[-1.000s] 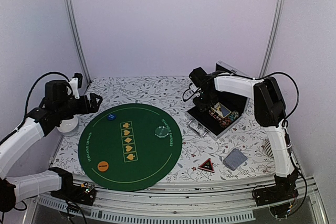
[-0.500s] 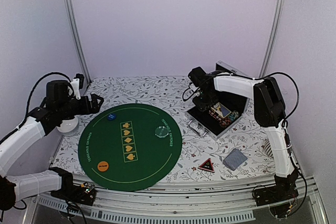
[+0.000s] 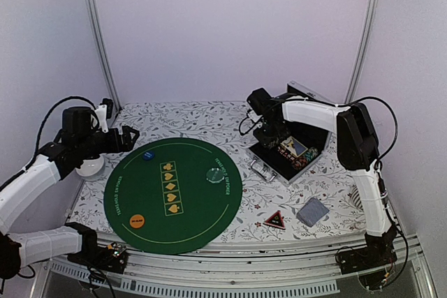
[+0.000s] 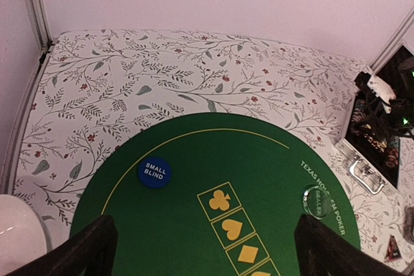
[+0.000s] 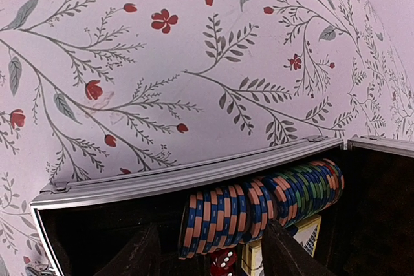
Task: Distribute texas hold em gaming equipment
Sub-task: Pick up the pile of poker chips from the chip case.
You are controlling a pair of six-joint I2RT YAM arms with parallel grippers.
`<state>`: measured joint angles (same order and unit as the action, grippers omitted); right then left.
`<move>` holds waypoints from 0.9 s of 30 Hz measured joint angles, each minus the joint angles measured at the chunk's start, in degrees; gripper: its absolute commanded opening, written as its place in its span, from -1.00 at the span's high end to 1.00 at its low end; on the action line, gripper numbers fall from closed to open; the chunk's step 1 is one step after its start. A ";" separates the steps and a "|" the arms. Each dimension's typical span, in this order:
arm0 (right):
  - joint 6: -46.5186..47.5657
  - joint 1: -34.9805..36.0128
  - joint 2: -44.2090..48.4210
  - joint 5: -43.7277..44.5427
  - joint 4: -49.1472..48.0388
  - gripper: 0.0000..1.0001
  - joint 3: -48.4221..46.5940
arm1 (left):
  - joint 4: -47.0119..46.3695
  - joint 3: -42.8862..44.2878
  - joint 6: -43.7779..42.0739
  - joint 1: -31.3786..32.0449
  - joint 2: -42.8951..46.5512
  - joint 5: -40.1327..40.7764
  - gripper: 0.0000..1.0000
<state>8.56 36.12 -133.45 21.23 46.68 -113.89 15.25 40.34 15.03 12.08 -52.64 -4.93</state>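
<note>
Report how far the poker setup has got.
Done: blue blind button, clear disc and orange disc lie on the mat. In hand: the right gripper hangs open over the chips in the case, none gripped; the left gripper hovers open above the mat. Left: the chips, plus the cards and triangle token lying off the mat.

A round dark-blue disc (image 4: 154, 172) near the far left edge of the round green felt mat (image 4: 213, 153) reads "SMALL BLIND". The mat's right rim reads "TEXAS HO…M POKER", interrupted by a clear round disc (image 4: 318, 201) marked "DEALER". Yellow boxes (image 4: 234, 227) along the mat's middle show club, heart and diamond signs.
</note>
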 measured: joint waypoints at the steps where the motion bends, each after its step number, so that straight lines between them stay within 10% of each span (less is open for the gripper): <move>1: 0.04 0.00 0.00 -0.17 0.00 -0.07 0.00 | 0.00 0.00 0.00 0.00 0.00 -0.07 -0.96; 27: -0.92 -1.11 -2.19 -2.03 -0.22 0.14 0.44 | 0.00 -0.02 0.00 0.00 0.00 -0.44 -0.96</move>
<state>7.64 35.00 -135.63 19.20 46.46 -113.45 15.25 40.32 15.03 12.08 -52.64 -5.37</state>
